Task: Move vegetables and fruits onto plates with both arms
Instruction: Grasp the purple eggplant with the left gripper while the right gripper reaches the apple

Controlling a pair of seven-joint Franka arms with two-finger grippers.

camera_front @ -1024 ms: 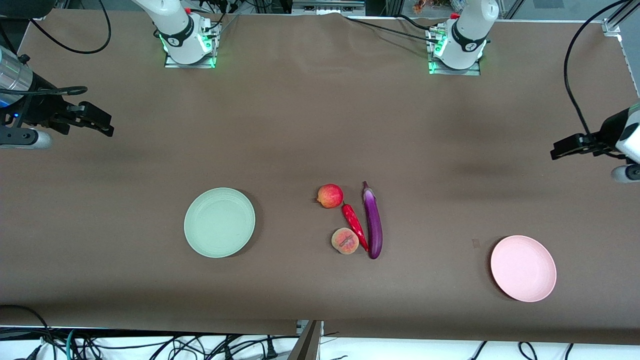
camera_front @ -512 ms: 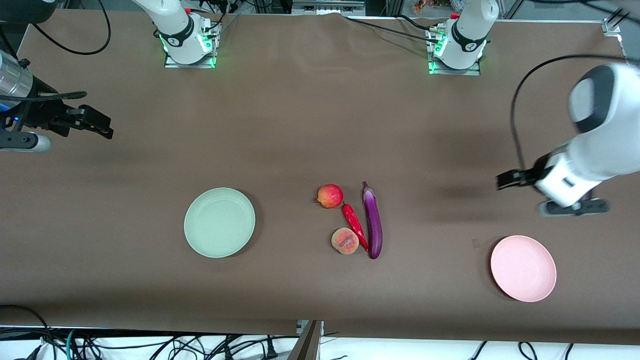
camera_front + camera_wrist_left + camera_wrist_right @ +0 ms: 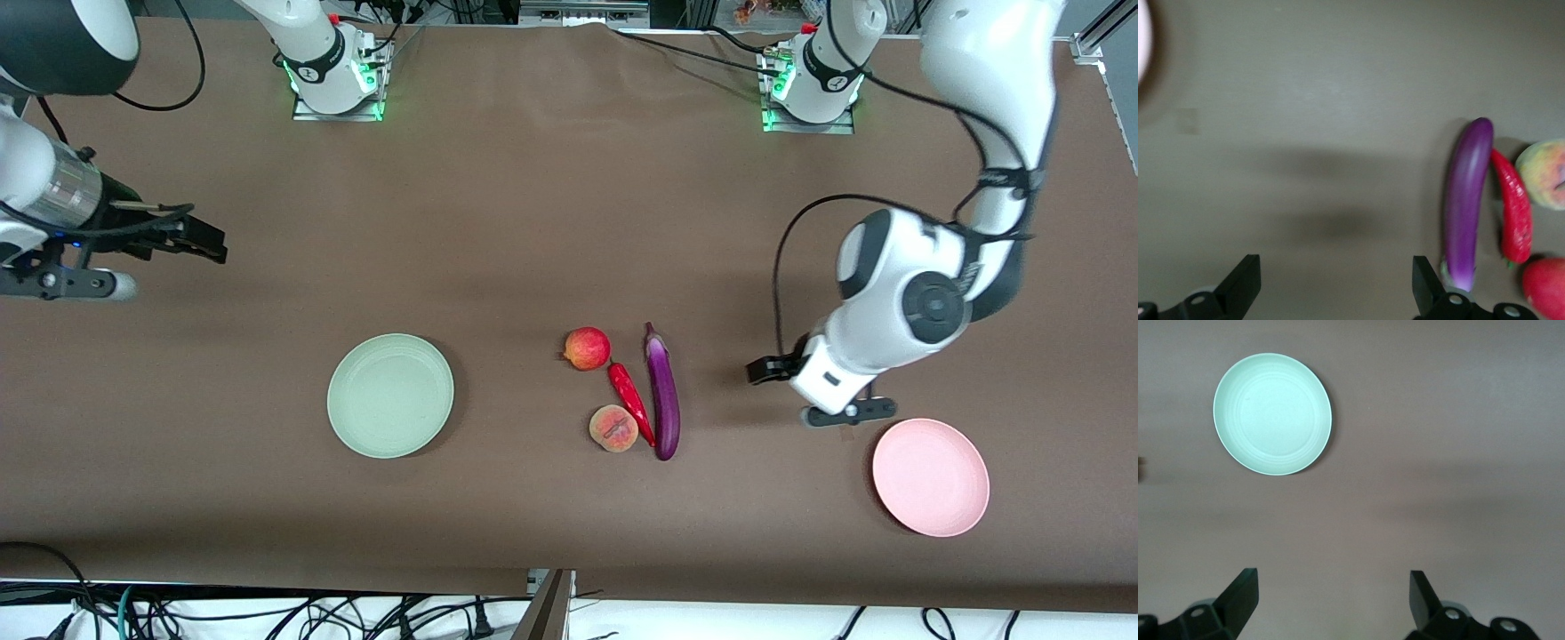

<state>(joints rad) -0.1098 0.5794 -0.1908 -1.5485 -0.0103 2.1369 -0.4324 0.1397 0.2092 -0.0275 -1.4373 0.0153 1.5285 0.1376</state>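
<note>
1. The left end effector [image 3: 763, 372] hangs over bare brown counter [image 3: 551, 222], between the produce cluster and the pink plate [image 3: 930, 477]. Its fingers [image 3: 1243, 283] are spread wide with nothing between them.
2. The eggplant [image 3: 662, 393] is the item of the cluster closest to the left end effector, lying on the counter toward the right arm's end from it. The chili pepper [image 3: 630, 401] lies just beside the eggplant.
3. The apple [image 3: 587, 348] and the peach [image 3: 613, 428] sit next to the chili, on its side away from the left end effector; the peach touches the chili.
4. The pink plate lies near the left end effector, closer to the front camera and toward the left arm's end.
5. The right end effector [image 3: 209, 244] hovers over bare counter at the right arm's end, its fingers [image 3: 1238, 593] also spread and holding nothing.
6. The green plate [image 3: 390, 395] lies well apart from the right end effector, closer to the front camera.
7. No brand, label or writing is legible on any of these things.
</note>
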